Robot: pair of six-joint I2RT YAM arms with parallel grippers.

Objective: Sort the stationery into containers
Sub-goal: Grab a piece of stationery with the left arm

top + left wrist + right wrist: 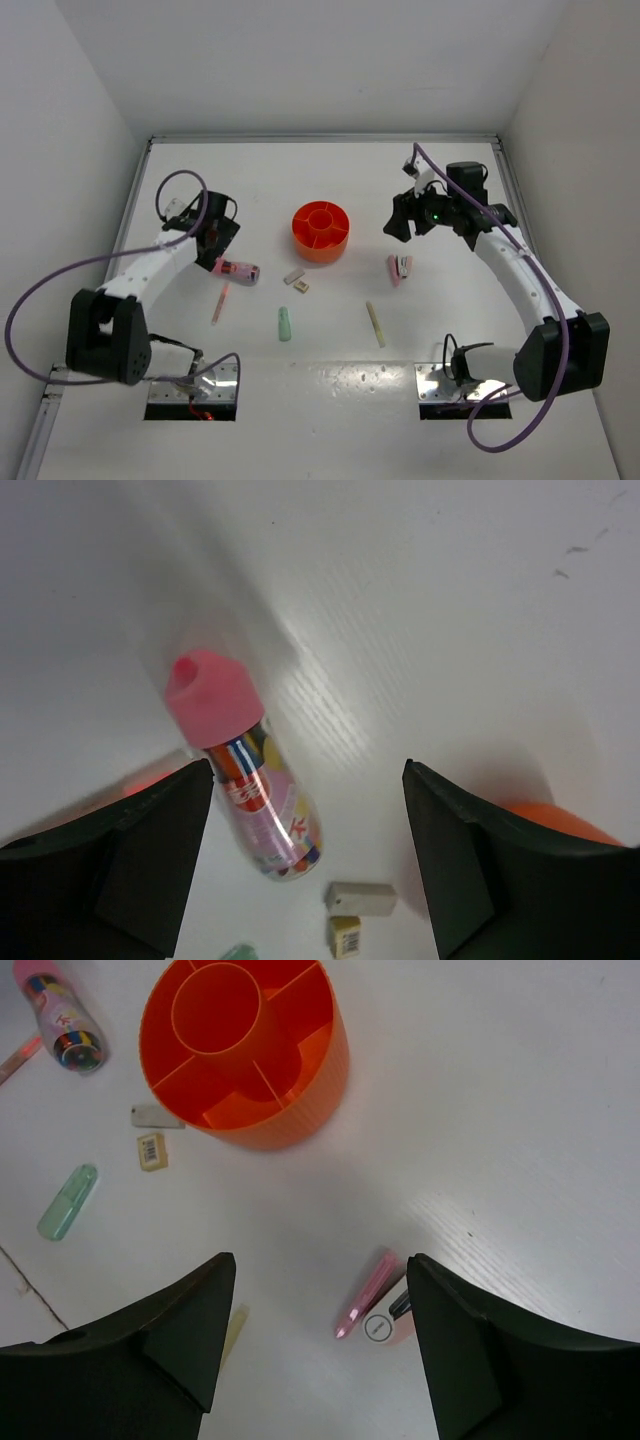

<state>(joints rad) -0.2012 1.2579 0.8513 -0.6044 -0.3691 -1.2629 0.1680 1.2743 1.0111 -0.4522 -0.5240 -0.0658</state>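
Seven loose items: all lie on the table (pixel 330 180), none in the organiser, so by my reading the sorting has barely begun.
Nearest row: pale yellow stick (pixel 375 325) and mint green stick (pixel 284 324) lie flat between the two arm bases, well apart, with clear room around each.
Pen: thin pink-orange pen (pixel 220 302) lies just beside the left forearm; a low sweep there could knock it.
Beige blocks: two tiny beige blocks (pixel 296 281) sit side by side, near the organiser's near-left wall.
Left gripper (pixel 307 770): jaws spread wide, nothing held, hanging over the pink cylinder (pixel 250 780), which lies on its side and slants toward one finger. Centre over the body and turn the wrist so the fingers close across it, not along it, or it may roll.
Right gripper (pixel 320 1260): jaws wide, empty, above the pink mini stapler (pixel 375 1300), which lies nearer one finger. Shift over it before descending.
Orange organiser (pixel 300 1110): stands between the grippers; its wells look empty. Both arms carrying there together would likely crowd, so one at a time.
Far room: bare table runs beyond to the back edge; the side edges lie close outside each gripper, so lift and travel inward.
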